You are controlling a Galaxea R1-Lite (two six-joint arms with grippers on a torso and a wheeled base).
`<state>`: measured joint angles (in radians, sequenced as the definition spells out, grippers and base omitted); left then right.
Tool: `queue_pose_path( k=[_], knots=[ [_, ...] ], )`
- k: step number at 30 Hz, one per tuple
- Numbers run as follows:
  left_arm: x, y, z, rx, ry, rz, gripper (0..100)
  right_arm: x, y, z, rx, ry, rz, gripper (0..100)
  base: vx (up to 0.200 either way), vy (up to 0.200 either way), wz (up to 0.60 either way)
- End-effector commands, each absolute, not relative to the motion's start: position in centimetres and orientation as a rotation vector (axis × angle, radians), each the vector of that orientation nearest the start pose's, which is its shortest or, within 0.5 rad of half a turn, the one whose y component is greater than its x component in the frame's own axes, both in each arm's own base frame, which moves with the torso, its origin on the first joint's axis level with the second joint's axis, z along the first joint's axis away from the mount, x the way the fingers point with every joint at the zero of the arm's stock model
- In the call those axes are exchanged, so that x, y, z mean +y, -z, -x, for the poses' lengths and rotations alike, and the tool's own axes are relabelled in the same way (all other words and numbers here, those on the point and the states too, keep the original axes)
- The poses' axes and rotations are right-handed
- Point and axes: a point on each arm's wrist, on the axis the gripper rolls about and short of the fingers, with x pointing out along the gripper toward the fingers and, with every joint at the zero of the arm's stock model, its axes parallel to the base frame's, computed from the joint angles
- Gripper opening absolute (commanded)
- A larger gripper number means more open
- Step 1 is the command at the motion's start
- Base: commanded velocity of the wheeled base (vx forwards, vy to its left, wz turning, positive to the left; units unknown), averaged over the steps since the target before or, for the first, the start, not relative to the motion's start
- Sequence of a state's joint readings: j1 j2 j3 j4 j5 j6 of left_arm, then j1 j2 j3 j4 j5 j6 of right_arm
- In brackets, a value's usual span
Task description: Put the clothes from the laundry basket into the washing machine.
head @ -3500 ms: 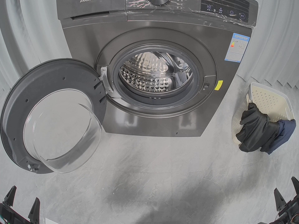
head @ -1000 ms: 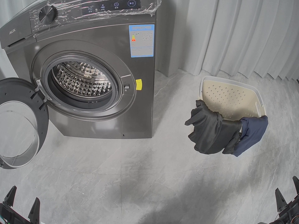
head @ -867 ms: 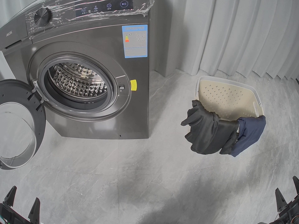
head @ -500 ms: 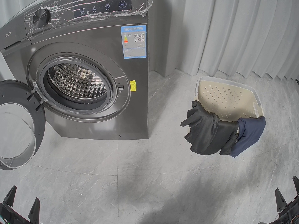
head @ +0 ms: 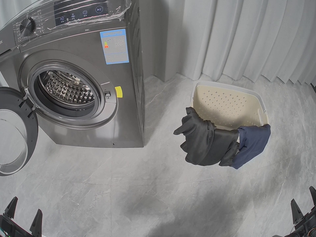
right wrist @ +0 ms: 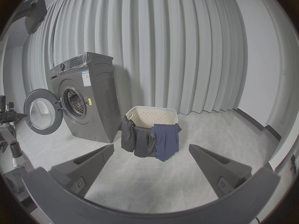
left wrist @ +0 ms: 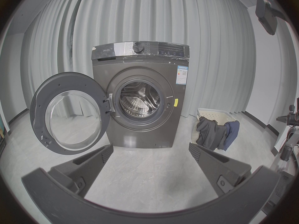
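Your left end effector [left wrist: 150, 147] and right end effector [right wrist: 151, 147] stand spread apart, empty. The clothes [head: 210, 144] (black and navy) drape over the laundry basket [head: 230, 84] rim, near the washing machine [head: 126, 116].

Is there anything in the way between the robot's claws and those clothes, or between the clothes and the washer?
Nothing visible. Bare floor lies between the left gripper, the right gripper and the clothes draped over the laundry basket. The washing machine has its door wide open, drum unblocked.
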<state>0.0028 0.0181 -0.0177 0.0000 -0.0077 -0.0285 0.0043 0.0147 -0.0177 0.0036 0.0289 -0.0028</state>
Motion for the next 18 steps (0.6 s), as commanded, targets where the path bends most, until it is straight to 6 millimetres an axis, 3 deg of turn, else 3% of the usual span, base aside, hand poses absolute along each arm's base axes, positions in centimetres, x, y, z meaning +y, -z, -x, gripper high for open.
queue_pose_path(
  k=[1, 8, 14, 18],
  knots=[
    [-0.02, -7.56, 2.23, 0.006, 0.005, 0.029, 100, 0.06, -7.52, 2.28, 0.003, -0.034, 0.003, 100, 0.0, 0.0, 0.0],
    [-0.02, -7.56, 2.23, 0.006, 0.005, 0.029, 100, 0.06, -7.52, 2.28, 0.003, -0.034, 0.003, 100, 0.0, 0.0, 0.0],
    [-0.02, -7.56, 2.25, 0.005, 0.005, 0.029, 100, 0.06, -7.52, 2.28, 0.003, -0.034, 0.003, 100, 0.2, 0.0, 0.0],
    [-0.02, -7.56, 2.23, 0.006, 0.005, 0.029, 100, 0.06, -7.52, 2.28, 0.003, -0.035, 0.003, 100, 0.0, 0.0, 0.0]
  ],
)
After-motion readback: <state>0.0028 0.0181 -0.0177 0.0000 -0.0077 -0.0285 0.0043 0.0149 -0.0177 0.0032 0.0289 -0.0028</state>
